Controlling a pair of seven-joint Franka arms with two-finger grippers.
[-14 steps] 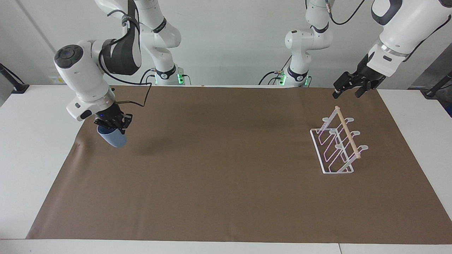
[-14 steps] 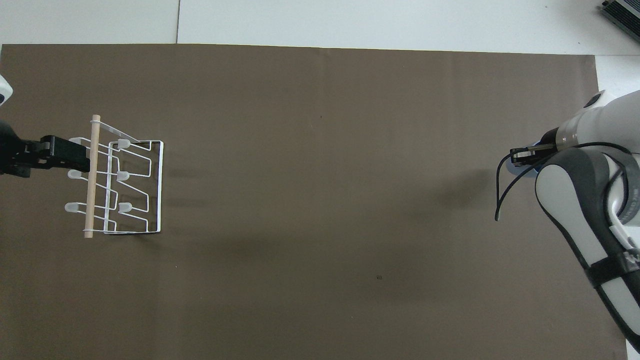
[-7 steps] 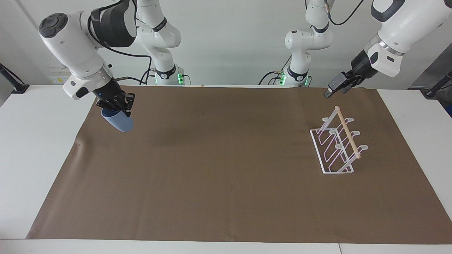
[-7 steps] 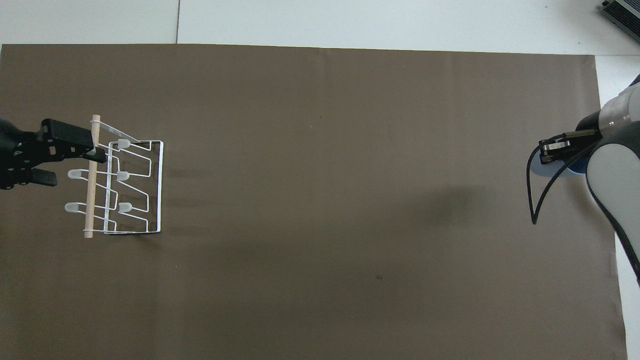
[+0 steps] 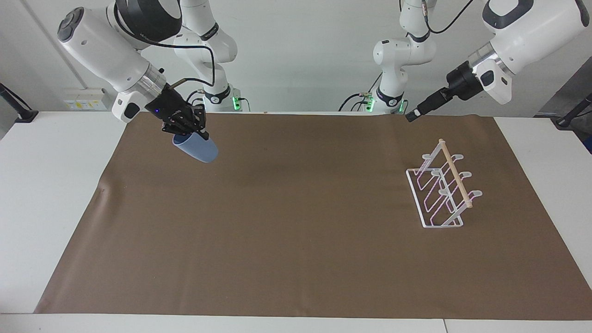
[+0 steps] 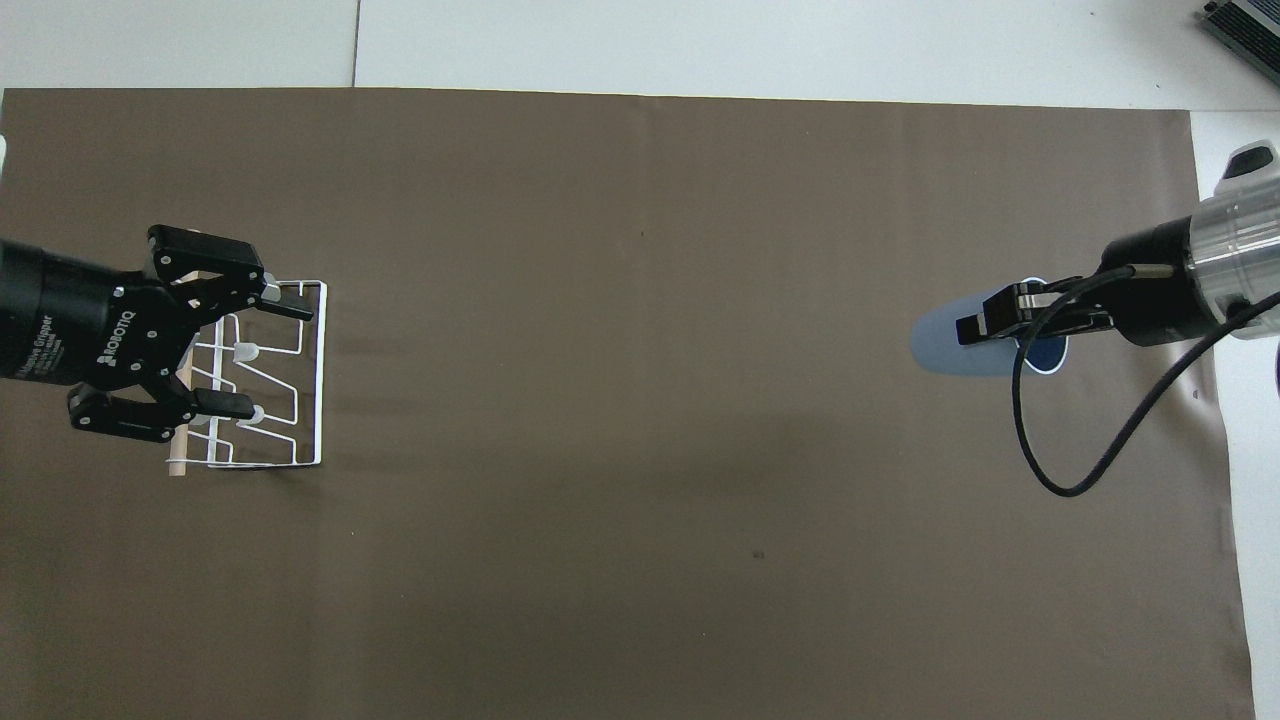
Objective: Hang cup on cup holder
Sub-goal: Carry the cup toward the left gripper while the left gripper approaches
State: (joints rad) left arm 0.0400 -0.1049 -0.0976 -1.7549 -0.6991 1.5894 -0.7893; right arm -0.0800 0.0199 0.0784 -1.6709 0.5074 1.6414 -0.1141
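My right gripper (image 5: 190,134) is shut on the rim of the light-blue cup (image 5: 198,149). It holds the cup tilted in the air over the right arm's end of the mat, base pointing toward the left arm's end. From above, the cup (image 6: 945,346) sticks out past the right gripper (image 6: 985,326). The white wire cup holder (image 5: 455,175) with its wooden dowel stands on the mat at the left arm's end. My left gripper (image 5: 411,115) hangs open high in the air, touching nothing. From above, the left gripper (image 6: 262,355) covers part of the cup holder (image 6: 320,380).
A brown mat (image 5: 296,240) covers most of the white table (image 5: 51,194). A black cable (image 6: 1040,450) loops down from the right wrist. Nothing else lies on the mat between the cup and the rack.
The right gripper has lifted the cup and carried it toward the middle of the table. The left gripper has risen and swung out over the rack as seen from above.
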